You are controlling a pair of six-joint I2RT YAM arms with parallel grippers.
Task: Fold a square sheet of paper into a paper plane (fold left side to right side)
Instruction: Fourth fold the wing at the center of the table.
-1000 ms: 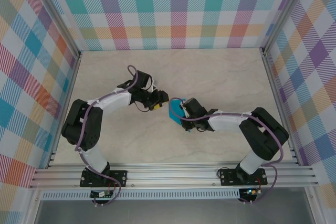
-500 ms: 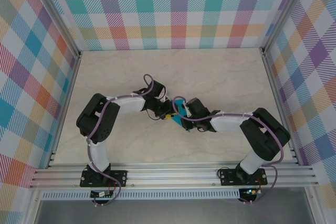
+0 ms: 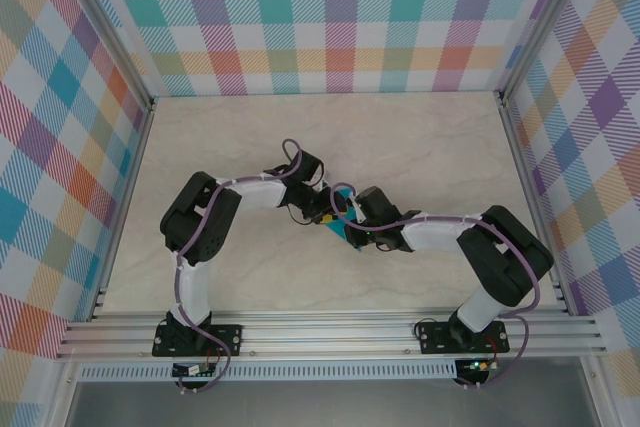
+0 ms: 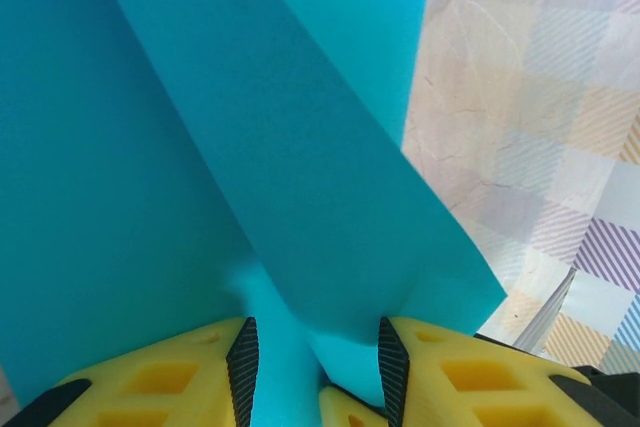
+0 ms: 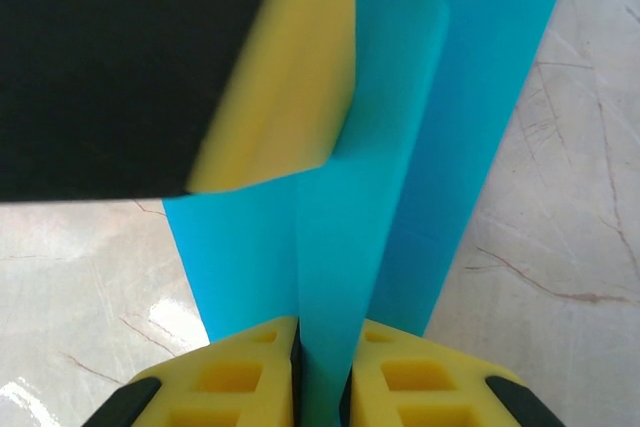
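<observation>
The left gripper [image 4: 318, 352] is straddling the paper plane [image 4: 300, 197], its jaws partly drawn in with layers between them. Whether its pads [image 4: 243, 357] are truly pinching, I cannot tell. Above the middle of the counter [image 3: 420, 147], the left arm [image 3: 250, 190] is reaching across. 1 second ago it was standing apart from the paper, and it has since swung in to meet the right arm [image 3: 440, 232]. The right gripper [image 5: 325, 352] is clamping narrowly on the paper plane, holding it on the counter. The plane is probably passing into a 2-handed hold, for a crease or a handover. Its long axis is running straight away from the right gripper, roughly near-to-far in the top view and slightly slanted. Which end is the nose is unclear.
</observation>
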